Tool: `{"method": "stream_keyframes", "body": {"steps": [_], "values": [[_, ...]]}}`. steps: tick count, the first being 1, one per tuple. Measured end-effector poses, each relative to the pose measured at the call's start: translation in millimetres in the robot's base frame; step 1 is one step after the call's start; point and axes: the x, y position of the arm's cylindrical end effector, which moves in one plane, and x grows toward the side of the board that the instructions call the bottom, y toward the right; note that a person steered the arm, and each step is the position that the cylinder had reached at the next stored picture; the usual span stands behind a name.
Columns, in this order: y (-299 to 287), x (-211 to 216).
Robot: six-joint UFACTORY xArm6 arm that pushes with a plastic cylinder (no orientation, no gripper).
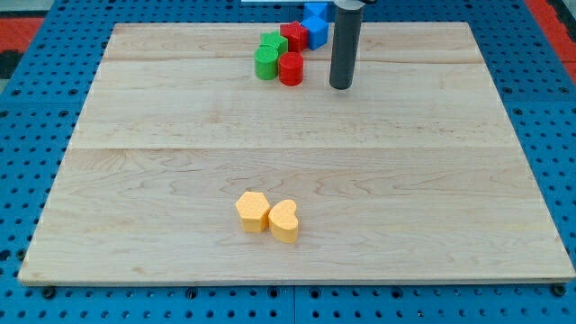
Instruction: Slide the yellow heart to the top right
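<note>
The yellow heart (284, 220) lies on the wooden board (432, 180) near the view's bottom centre. A yellow block of hexagon-like shape (253, 211) touches its left side. My tip (341, 86) rests on the board near the view's top, right of centre, far above the heart and slightly to its right. It touches no block.
A cluster sits at the view's top centre, left of my tip: a red cylinder (291, 68), a green cylinder (266, 64), a green block (274, 43), a red block (294, 36), and blue blocks (315, 27) by the board's top edge.
</note>
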Motion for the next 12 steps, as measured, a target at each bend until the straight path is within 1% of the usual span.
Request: {"method": "stream_keyframes", "body": {"steps": [3, 4, 5, 6, 7, 8, 9, 10, 11, 12], "values": [[0.2, 5.9], [0.7, 41.3], [-20.8, 80.9], [-120.6, 111.1], [-201.1, 173.1], [-208.2, 227.5], [-112.5, 244.5], [-37.5, 200.7], [8.4, 194.3], [-37.3, 222.4]]}}
